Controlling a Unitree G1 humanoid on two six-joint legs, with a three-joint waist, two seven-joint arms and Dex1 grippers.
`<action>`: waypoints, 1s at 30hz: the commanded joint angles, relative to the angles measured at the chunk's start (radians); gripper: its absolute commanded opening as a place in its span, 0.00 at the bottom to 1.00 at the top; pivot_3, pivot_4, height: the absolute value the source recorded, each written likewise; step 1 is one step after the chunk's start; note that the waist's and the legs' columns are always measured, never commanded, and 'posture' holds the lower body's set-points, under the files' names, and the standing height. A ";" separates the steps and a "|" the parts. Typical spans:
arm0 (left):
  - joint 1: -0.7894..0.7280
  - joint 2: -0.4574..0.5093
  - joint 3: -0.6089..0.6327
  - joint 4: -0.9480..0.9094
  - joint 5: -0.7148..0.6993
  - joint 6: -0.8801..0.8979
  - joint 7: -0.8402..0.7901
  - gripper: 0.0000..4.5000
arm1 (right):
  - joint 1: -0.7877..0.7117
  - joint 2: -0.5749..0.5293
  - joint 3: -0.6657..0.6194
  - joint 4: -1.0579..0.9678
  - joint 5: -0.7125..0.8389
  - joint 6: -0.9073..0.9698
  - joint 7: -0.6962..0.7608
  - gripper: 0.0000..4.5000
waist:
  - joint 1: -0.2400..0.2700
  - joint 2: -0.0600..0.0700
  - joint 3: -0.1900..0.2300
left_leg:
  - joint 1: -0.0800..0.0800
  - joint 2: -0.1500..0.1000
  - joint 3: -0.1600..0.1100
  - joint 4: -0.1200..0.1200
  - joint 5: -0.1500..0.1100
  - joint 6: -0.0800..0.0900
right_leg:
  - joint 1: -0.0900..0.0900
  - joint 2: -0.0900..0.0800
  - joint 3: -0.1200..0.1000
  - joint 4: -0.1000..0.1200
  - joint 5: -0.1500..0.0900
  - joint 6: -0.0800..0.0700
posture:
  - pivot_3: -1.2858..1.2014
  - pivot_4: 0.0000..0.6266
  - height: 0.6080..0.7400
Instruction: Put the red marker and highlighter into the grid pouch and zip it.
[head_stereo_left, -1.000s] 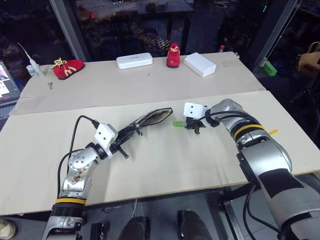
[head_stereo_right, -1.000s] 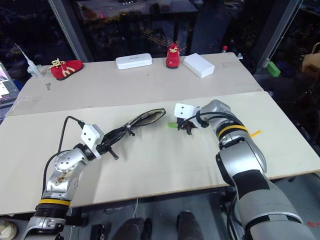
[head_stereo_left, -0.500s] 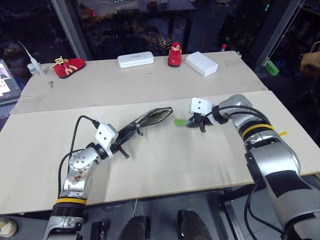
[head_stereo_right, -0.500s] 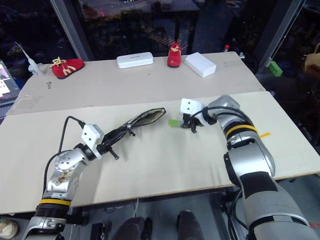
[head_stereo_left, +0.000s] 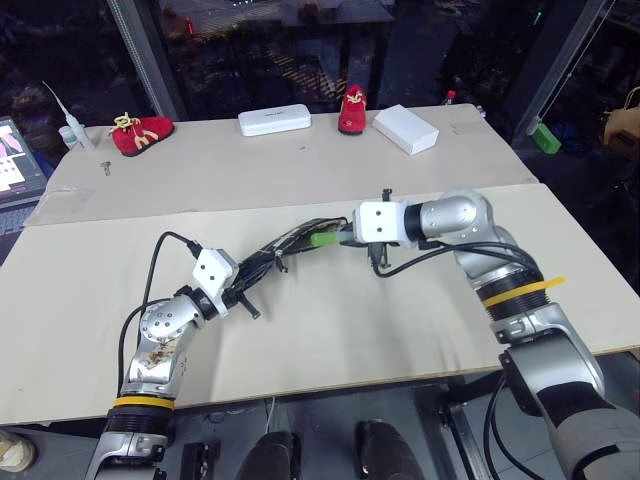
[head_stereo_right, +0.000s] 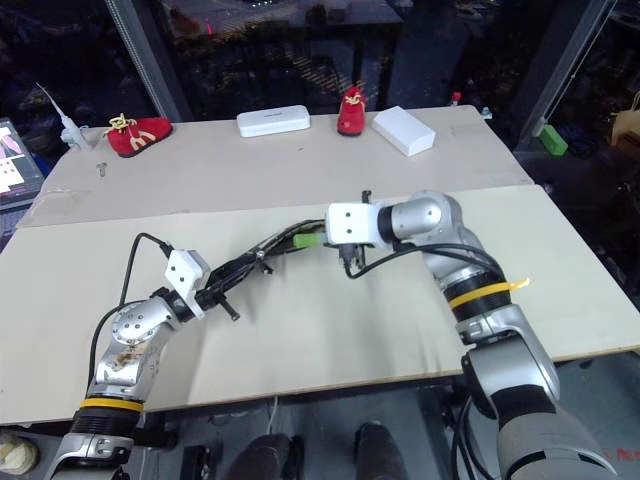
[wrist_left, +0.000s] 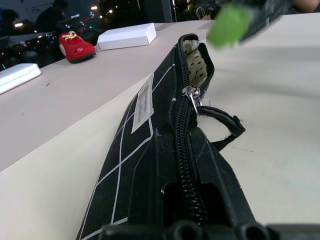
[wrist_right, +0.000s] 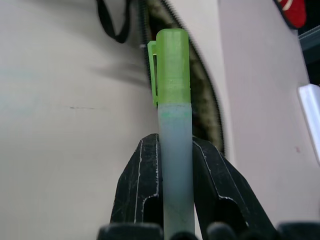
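The grid pouch (head_stereo_left: 292, 239), black with white lines, is held off the table, its zipper (wrist_left: 186, 135) open and its lined mouth (wrist_left: 194, 50) gaping at the far end. My left gripper (head_stereo_left: 246, 286) is shut on the pouch's near end. My right gripper (wrist_right: 175, 146) is shut on the highlighter (wrist_right: 173, 95), a light-green stick gripped by its pale body. Its green cap (head_stereo_left: 322, 239) points at the pouch's open mouth, at or just over the rim. The red marker is out of view.
Along the table's back stand two red shoes (head_stereo_left: 141, 133) (head_stereo_left: 350, 108), a long white case (head_stereo_left: 274, 120) and a white box (head_stereo_left: 405, 128). A small bottle (head_stereo_left: 68, 131) stands at the far left. A seam (head_stereo_left: 200, 210) crosses the table behind the pouch.
My right gripper has swung left and up with the highlighter and rolled, bringing the green cap from beside the pouch to its open mouth. The left gripper and pouch have stayed put.
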 joint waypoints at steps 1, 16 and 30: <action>-0.013 0.002 0.007 -0.015 -0.017 0.002 -0.008 0.00 | -0.051 0.003 0.007 0.027 -0.040 -0.021 -0.076 0.09 | 0.003 0.000 0.000 | 0.000 0.000 0.000 0.000 0.000 0.000 | 0.000 0.000 0.000 0.000 0.000 0.000 | 0.52 0.24 1.00; -0.015 0.005 0.006 -0.014 -0.017 0.006 -0.016 0.00 | -0.142 0.150 0.231 0.122 -0.283 -0.187 -0.288 0.09 | -0.007 0.000 0.000 | 0.000 0.000 0.000 0.000 0.000 0.000 | -0.001 0.001 0.000 0.000 0.000 0.000 | 0.52 0.24 1.00; -0.007 -0.003 0.011 -0.023 -0.015 0.011 -0.007 0.00 | -0.145 0.183 0.155 0.222 -0.166 -0.251 -0.323 0.51 | -0.013 0.000 0.000 | 0.000 -0.001 -0.001 -0.001 0.000 0.000 | 0.000 0.001 0.000 0.000 0.000 0.000 | 0.52 0.24 1.00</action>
